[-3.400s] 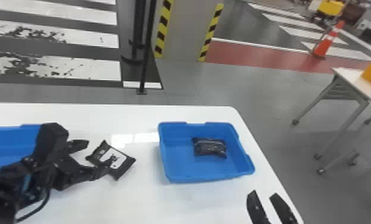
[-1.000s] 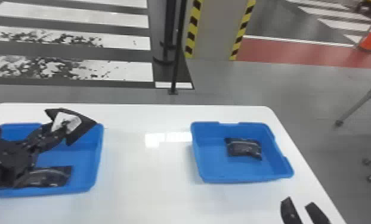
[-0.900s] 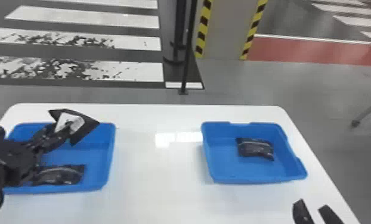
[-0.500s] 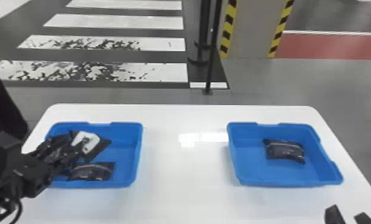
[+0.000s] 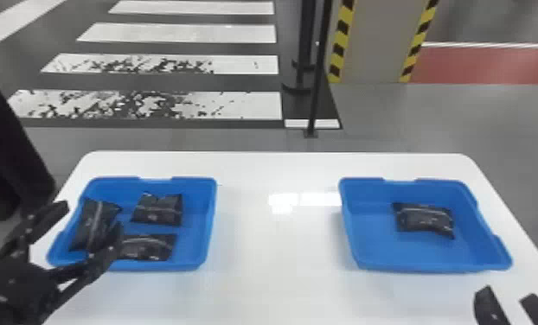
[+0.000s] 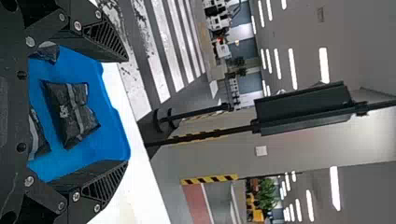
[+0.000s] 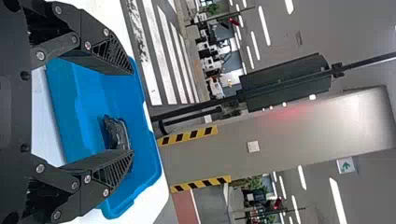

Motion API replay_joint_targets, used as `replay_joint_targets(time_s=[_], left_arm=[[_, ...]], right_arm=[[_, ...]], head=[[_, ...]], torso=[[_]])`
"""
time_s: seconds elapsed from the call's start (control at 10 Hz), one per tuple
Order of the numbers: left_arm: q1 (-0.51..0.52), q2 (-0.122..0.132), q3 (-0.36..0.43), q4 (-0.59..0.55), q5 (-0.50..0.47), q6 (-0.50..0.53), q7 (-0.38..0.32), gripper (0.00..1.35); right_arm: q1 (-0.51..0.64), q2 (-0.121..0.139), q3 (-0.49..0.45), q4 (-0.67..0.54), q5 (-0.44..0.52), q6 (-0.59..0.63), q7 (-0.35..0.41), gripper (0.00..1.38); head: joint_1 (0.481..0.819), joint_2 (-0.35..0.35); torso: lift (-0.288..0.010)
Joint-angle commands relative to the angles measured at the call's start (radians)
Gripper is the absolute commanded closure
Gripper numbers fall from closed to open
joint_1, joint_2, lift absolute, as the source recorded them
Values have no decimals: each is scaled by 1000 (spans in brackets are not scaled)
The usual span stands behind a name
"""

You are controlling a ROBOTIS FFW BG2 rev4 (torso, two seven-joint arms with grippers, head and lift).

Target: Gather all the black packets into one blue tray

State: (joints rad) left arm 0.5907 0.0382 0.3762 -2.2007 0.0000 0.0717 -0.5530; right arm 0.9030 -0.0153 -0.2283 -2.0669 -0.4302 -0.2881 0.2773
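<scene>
1. We see the left gripper [image 5: 90, 217] at the left blue tray [image 5: 194, 220], fingers wide apart, empty.
2. Inside lie three black packets [image 5: 158, 209].
3. We note the right gripper [image 5: 508, 294] (likewise wide open, empty) near the right blue tray [image 5: 376, 246], containing one black packet [image 5: 426, 219].

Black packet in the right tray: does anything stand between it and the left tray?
Only the facing walls of the right tray and left tray; nothing else visible blocks the black packet.
</scene>
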Motion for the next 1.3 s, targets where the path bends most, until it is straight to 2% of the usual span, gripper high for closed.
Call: replay_joint_targets(time_s=[0.0, 0.2, 0.4, 0.7, 0.9, 1.0, 1.2], left_arm=[[131, -41, 5, -71, 68, -79, 24, 269], [219, -41, 3, -71, 142, -136, 33, 269], [283, -41, -5, -71, 225, -180, 36, 271], [298, -41, -37, -71, 279, -185, 42, 271], [288, -29, -63, -71, 293, -175, 42, 279], [283, -21, -75, -63, 301, -167, 42, 280], [278, -17, -87, -54, 317, -155, 42, 283]], right_arm=[[-15, -12, -1, -40, 67, 70, 0, 464], [-71, -26, -1, -72, 143, 168, 19, 464], [-140, -34, -9, -116, 195, 337, 28, 464], [-309, -52, -65, -89, 271, 610, 102, 464], [-478, -61, -127, 16, 380, 740, 180, 464], [-562, -66, -145, 80, 434, 772, 212, 464], [-712, -89, -147, 235, 484, 821, 253, 464]], head=[[695, -19], [695, -7], [695, 15], [695, 12], [695, -36], [695, -77], [695, -130]], torso=[[-110], [-110], [-110], [-110], [-110], [-110], [-110]])
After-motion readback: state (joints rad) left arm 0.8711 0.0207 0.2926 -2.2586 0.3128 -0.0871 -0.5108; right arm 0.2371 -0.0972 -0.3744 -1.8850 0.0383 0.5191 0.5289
